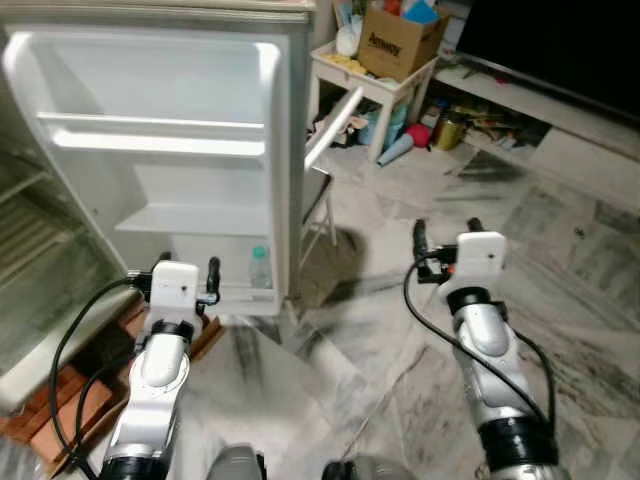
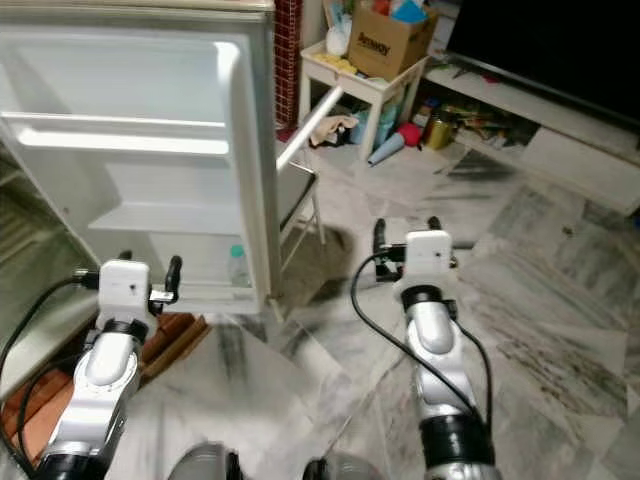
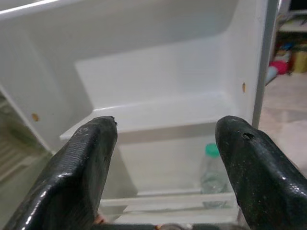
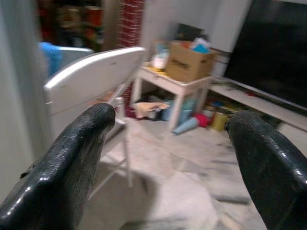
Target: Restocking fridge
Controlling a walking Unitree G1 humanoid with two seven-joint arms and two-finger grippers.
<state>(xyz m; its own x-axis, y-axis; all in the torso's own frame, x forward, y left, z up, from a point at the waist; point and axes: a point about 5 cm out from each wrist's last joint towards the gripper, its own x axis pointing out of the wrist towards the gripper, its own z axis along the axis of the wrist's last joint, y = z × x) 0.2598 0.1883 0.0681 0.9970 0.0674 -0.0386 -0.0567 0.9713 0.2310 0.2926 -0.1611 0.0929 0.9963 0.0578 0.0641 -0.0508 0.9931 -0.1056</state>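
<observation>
Fridge door (image 1: 160, 150) stands open with a water bottle (image 1: 260, 268) on its lowest shelf, left gripper (image 1: 187, 272) spread empty just before it, right gripper (image 1: 446, 233) spread empty farther right.

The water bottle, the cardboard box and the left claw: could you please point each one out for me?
water bottle (image 1: 260, 268), left eye view, on its clear body.
cardboard box (image 1: 398, 42), left eye view, on its printed front.
left claw (image 3: 165, 139), left wrist view, midway between fingertips.

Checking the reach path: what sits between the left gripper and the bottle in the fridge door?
Nothing but the bottom door shelf's low front rail. In the left wrist view, the open left gripper faces the bottle directly.
</observation>
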